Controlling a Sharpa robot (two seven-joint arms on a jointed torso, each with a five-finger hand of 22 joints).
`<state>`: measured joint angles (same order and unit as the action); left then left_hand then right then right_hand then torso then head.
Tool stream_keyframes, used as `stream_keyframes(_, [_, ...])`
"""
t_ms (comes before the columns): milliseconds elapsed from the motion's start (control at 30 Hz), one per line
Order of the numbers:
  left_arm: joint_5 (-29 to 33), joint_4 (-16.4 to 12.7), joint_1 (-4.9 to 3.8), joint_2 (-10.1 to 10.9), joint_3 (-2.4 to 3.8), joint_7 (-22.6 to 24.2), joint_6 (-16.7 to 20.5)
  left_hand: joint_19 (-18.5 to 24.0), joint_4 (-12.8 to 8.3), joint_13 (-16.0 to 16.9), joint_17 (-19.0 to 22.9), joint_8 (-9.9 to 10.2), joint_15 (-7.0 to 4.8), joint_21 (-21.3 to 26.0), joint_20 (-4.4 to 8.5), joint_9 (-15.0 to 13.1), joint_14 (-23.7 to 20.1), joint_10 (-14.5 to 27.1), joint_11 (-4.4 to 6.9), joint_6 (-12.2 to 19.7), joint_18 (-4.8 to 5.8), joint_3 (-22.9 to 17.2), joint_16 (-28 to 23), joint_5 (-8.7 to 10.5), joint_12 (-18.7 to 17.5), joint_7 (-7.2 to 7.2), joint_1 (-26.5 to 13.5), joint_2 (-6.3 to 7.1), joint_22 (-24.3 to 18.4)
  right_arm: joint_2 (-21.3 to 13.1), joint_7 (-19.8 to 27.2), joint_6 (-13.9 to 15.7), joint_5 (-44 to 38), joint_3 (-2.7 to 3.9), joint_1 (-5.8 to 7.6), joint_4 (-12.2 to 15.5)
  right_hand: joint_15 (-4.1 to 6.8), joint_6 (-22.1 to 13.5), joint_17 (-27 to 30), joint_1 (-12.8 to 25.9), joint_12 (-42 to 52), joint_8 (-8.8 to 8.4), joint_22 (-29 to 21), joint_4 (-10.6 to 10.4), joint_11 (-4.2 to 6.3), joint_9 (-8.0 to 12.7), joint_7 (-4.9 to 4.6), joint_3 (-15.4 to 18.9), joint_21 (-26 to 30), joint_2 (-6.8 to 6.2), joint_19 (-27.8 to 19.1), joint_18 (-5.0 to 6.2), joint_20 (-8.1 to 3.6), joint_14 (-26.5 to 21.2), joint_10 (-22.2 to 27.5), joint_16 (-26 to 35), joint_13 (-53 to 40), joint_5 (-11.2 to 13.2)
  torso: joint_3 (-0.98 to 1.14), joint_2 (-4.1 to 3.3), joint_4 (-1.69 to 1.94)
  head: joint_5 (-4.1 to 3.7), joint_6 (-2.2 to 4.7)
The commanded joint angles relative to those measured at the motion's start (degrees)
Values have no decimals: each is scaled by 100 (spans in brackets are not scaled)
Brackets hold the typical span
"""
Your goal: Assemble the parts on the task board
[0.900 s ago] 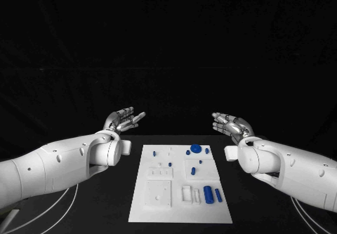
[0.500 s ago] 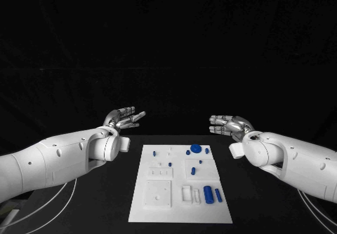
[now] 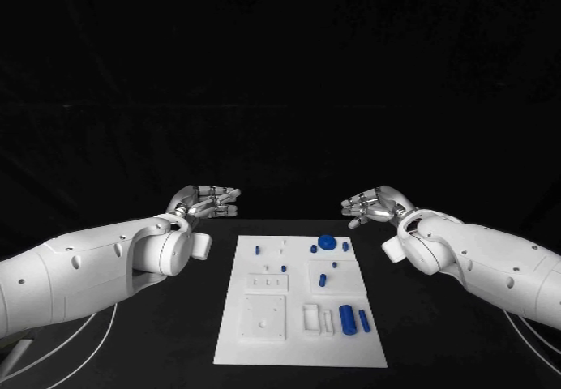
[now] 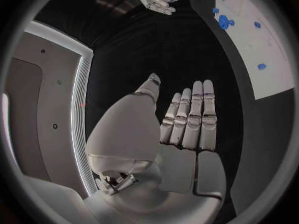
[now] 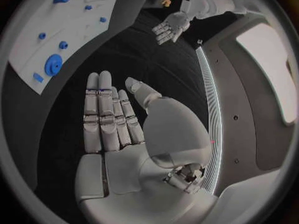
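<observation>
White rectangular task board (image 3: 299,356) lies flat mid-table, long side running away from the robot. Blue parts on it: round disc (image 3: 326,241) near the far edge, small pieces (image 3: 282,268) scattered on the far half, short peg (image 3: 323,280) mid-board, two cylinders (image 3: 347,318) lying side by side at the near right. White recessed blocks (image 3: 264,316) sit near left.

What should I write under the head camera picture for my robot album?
Both hands, left hand and right hand, partly closed, raised near the task board's far corners.
</observation>
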<state>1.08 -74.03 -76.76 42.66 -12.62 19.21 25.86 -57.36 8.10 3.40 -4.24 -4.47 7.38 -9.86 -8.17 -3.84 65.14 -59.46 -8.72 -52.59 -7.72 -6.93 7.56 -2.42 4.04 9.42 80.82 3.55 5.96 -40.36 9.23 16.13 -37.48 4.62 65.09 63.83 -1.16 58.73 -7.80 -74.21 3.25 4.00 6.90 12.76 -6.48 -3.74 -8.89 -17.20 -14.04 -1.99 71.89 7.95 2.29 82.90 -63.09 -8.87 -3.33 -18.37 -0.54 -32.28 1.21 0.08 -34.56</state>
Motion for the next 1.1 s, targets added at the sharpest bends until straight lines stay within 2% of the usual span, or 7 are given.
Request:
stream_keyframes(33, [-362, -230, -17, 109, 6, 34, -539, -209, -162, -5, -1, 25, -117, -111, 158, 1, 274, -265, 78, -331, 186, 63, 76, -32, -61, -46, -16, -118, 40, 57, -194, -206, -1611, 8, 10, -110, 190, 128, -523, -10, -19, -36, 208, 31, 103, 7, 84, 193, -443, -106, 689, 109, -287, 411, -281, -888, 9, -248, -51, -102, 90, -85, 6])
stream_keyframes(133, [-460, -482, -28, 235, 9, 22, -765, -467, -331, -4, -45, 79, -268, -289, 350, 8, 646, -392, 145, -413, 276, 120, 267, -41, -63, -68, 0, -189, 119, 93, -358, -289, -2291, 29, 41, -172, 254, 219, -1541, 154, -8, -50, 535, 120, 151, 11, 105, 202, -944, -111, 1040, 68, -451, 340, -367, -2293, 2, -218, -64, -192, 153, -159, 63])
stream_keyframes(267, [-550, -710, -42, 310, 23, 55, -1111, -629, -716, -4, -85, 81, -374, -498, 545, 11, 871, -380, 160, -389, 404, 212, 463, -35, -62, -46, 197, -138, 235, 127, -546, -421, -3084, 53, 122, -205, 233, 109, -2318, 233, 5, -37, 911, 290, 125, 8, 86, 54, -1397, -114, 1136, 122, -475, 143, -223, -3207, -2, -187, -78, -294, 239, -255, 111])
stream_keyframes(467, [-594, -1000, -135, 401, 46, 54, -1202, -431, -981, -6, -39, 86, -355, -592, 574, 12, 728, -306, 142, -386, 498, 362, 482, -31, -65, -54, 167, -226, 327, 181, -824, -469, -4072, 64, 232, -165, 156, 55, -2561, 181, 4, -45, 1275, 323, 50, 14, 63, 169, -1704, -106, 1074, 202, -388, 26, 41, -3696, -1, -95, -110, -469, 307, -324, 195])
stream_keyframes(733, [-639, -1259, -272, 496, 55, 40, -1213, -259, -1156, -3, 6, 85, -365, -725, 567, 11, 651, -637, 221, -447, 510, 442, 506, -33, -62, -87, 55, -373, 435, 350, -1273, -250, -5189, 68, 262, -86, 105, 62, -2450, -62, 1, -47, 1517, 318, -6, 16, 43, 263, -1798, -267, 1090, 273, -331, -7, 289, -3913, 0, 76, -116, -694, 414, -352, 344])
stream_keyframes(1000, [-665, -1335, -328, 526, 72, 37, -1189, -169, -1243, -3, 10, 86, -354, -828, 563, 11, 620, -569, 202, -439, 517, 469, 531, -34, -65, -82, -12, -404, 509, 449, -1657, -241, -5901, 68, 265, -47, 96, 81, -2332, -117, 5, -46, 1733, 240, 10, 16, 83, -64, -1821, -478, 1087, 267, -322, -32, 234, -4065, -3, 347, -132, -839, 461, -407, 416])
stream_keyframes(1100, [-666, -1349, -335, 532, 75, 28, -1192, -156, -1249, -3, 11, 87, -349, -835, 558, 11, 614, -538, 194, -432, 514, 476, 531, -34, -63, -78, -23, -404, 514, 467, -1723, -251, -6002, 67, 266, -43, 90, 37, -2297, -151, 5, -47, 1786, 186, 5, 20, 101, -71, -1797, -523, 1092, 267, -315, -35, 271, -4090, -2, 385, -140, -875, 459, -419, 382])
